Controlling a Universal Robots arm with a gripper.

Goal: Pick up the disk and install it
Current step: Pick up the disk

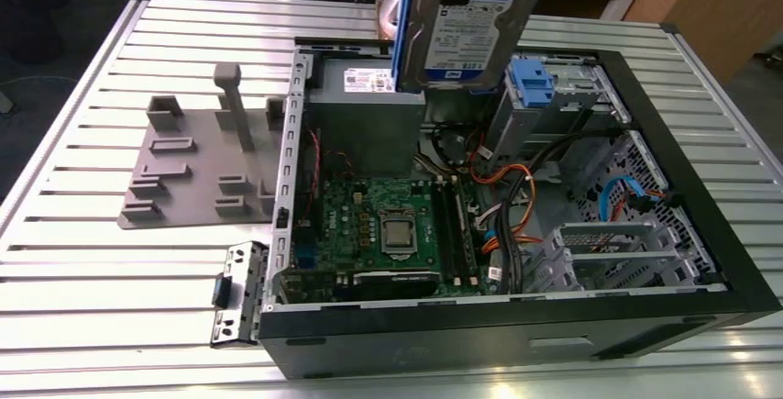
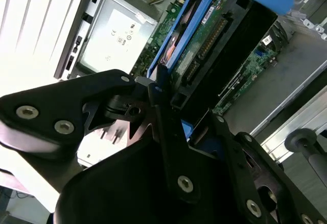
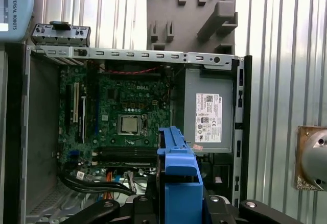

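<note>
Finding 1, grasp. The gripper [image 2: 176, 114] has its black fingers [image 2: 166, 127] clenched on the disk [image 1: 465, 27], a flat silver hard drive with a blue-and-white label and blue plastic carrier rails. In the second wrist view the rails and the connector edge of the drive project out beyond the fingers. The drive is carried clear of every surface.

Finding 2, position. In the exterior view the disk hangs above the open black computer case [image 1: 685, 261], which lies on its side on the slatted metal tabletop [image 1: 123, 261]. Its long axis is close to upright, tilted a little, with the label face turned to that camera. Its lower edge is over the gap between the grey power-supply box with a white sticker [image 1: 367, 110] and the grey metal cage with a blue plastic tab [image 1: 538, 96].

Finding 3, governing relation. The cage lies below the disk and toward the exterior view's right, and the power-supply box lies below and toward that view's left. The green motherboard [image 1: 380, 225] is further down the case, well apart from the drive. How much height separates the disk from the cage cannot be judged from these views.

Finding 4, progress. By judgement, pick-up is complete and installation is not yet done, since the disk touches no part of the case.
</note>
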